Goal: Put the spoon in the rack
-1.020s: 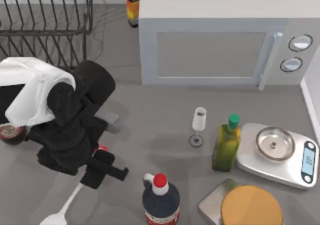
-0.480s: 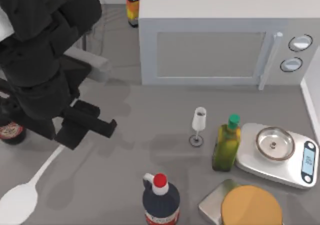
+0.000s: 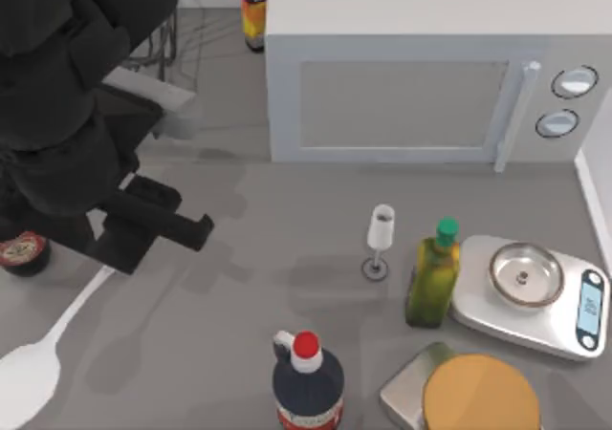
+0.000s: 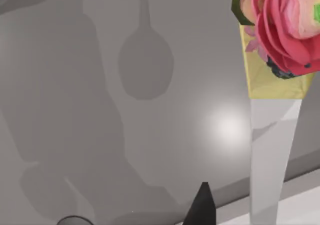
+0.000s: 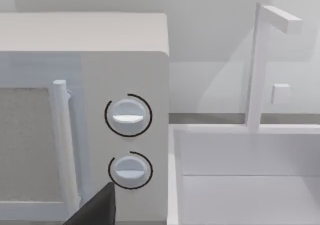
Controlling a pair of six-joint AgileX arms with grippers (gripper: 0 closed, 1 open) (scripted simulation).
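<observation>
Our left end effector (image 3: 153, 229) is hanging high above the left side of the surface (image 3: 287, 239), closed on the spoon (image 3: 43, 354), and we are seeing it big and dark in the top view because it is riding so close to the camera. The spoon's thin white handle is slanting down from the end effector toward the top view's lower left corner, with the pale bowl sitting right at the left edge. In the left wrist view we are looking along that handle (image 4: 272, 155): the yellow and pink-red flower end (image 4: 280, 35) is up close, one dark fingertip (image 4: 202, 205) is poking into view, and the spoon's shadow is falling on the grey surface below. The rack (image 3: 163, 53) is peeking out as a few dark wires at the top left, mostly hidden behind our arm. A dark jar with a red label (image 3: 21, 253) is standing at the left edge, just beside the arm. Over on the right, we are passing the microwave (image 3: 411, 86), a small wine glass (image 3: 380, 241), a green-capped oil bottle (image 3: 435, 272), a kitchen scale with a metal bowl (image 3: 535, 291) and a red-capped dark bottle (image 3: 306, 377). Our right end effector (image 5: 95, 210) is parked facing the microwave's two knobs (image 5: 128, 116); we cannot tell how its fingers are set.
</observation>
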